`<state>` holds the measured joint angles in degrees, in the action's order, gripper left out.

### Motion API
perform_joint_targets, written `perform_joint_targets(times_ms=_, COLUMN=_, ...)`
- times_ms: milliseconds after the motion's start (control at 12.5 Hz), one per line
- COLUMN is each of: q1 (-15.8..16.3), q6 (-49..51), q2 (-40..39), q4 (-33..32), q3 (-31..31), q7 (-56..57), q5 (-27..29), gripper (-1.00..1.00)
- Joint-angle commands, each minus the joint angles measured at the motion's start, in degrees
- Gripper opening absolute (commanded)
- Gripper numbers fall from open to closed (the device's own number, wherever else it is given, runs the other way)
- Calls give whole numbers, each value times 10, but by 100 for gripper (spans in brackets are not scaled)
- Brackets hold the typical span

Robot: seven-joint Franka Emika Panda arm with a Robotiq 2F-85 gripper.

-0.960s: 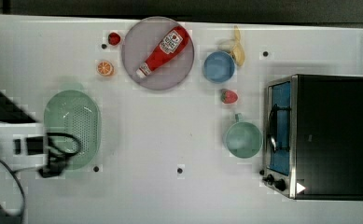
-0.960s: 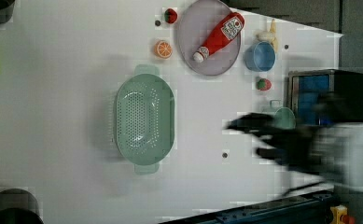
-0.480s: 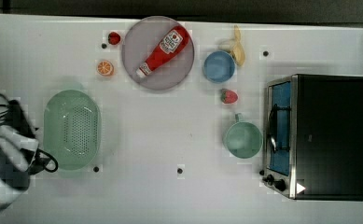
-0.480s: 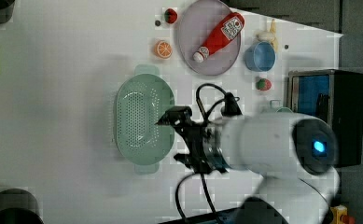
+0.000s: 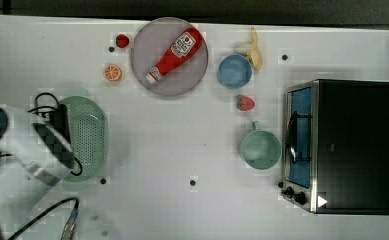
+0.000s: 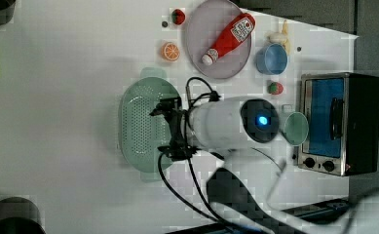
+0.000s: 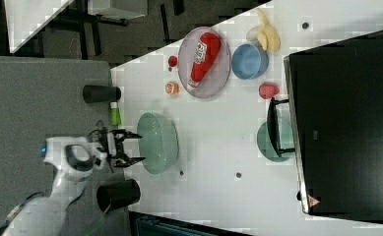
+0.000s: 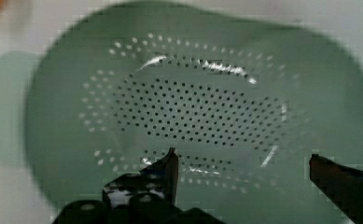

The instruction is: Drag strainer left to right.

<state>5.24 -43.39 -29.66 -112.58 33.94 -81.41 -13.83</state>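
The strainer [image 5: 91, 137] is a pale mint-green oval colander with many small holes, lying at the top view's left on the white table [image 5: 182, 140]. My gripper [image 5: 67, 136] hangs over the strainer's left side in the top view. In the left view the gripper [image 6: 170, 129] stands open above the strainer's [image 6: 138, 124] right half. The right view shows the two fingers spread at the gripper [image 7: 140, 146], just over the strainer's [image 7: 160, 142] near rim. In the wrist view the strainer's base [image 8: 202, 107] lies below the open gripper [image 8: 243, 158], with nothing between the fingers.
A mint-green mug [image 5: 260, 148] stands beside a black toaster oven [image 5: 342, 145] at the top view's right. A plate [image 5: 192, 75] with a ketchup bottle [image 5: 174, 54], a blue bowl [image 5: 234, 71], a strawberry [image 5: 245, 103], an orange slice [image 5: 113, 72] and a banana [image 5: 255, 50] lie along the back.
The arm has come down over the strainer, moving only a little sideways. The fingers stayed open. The strainer has not moved.
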Motion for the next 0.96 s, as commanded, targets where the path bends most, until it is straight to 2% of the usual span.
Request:
perform_joint_targets(times_ms=80, q1=-4, q6=-58, q2=-44, q4=-5, q3=-25, q7=-50, q5=-22, gripper=100)
perform_joint_targets(times_ms=640, q1=-6, q6=-132, q2=-46, q4=-73, q3=-84, q7=-47, q5=-38, gripper=100)
perform_joint_targets(times_ms=960, q1=-30, q6=-155, q2=-11, q4=-123, q3=-90, q7=-38, q5=-38, gripper=100)
